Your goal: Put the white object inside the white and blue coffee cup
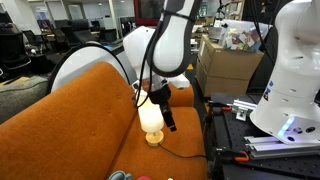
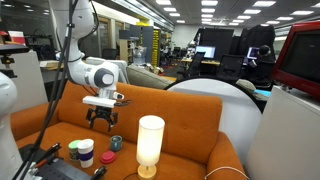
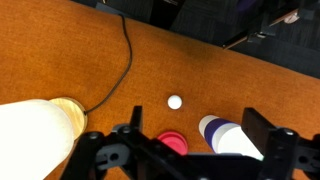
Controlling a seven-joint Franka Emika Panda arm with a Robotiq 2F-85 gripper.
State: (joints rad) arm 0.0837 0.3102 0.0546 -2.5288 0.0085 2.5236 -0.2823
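A small white ball (image 3: 175, 102) lies on the orange sofa seat (image 3: 230, 80); in an exterior view it shows as a small pale dot (image 2: 98, 172) near the front edge. The white and blue coffee cup (image 3: 225, 135) stands upright next to a red lid (image 3: 172, 143); it also shows in an exterior view (image 2: 85, 152). My gripper (image 3: 196, 135) hangs open and empty above the cup and lid, well clear of them. It appears in both exterior views (image 2: 102, 120) (image 1: 160, 100).
A lit white lamp (image 2: 150, 145) stands on the seat close to the ball, also in the wrist view (image 3: 35, 140). Its black cable (image 3: 125, 50) runs across the cushion. A small dark cup (image 2: 117, 143) stands by the red lid (image 2: 108, 158).
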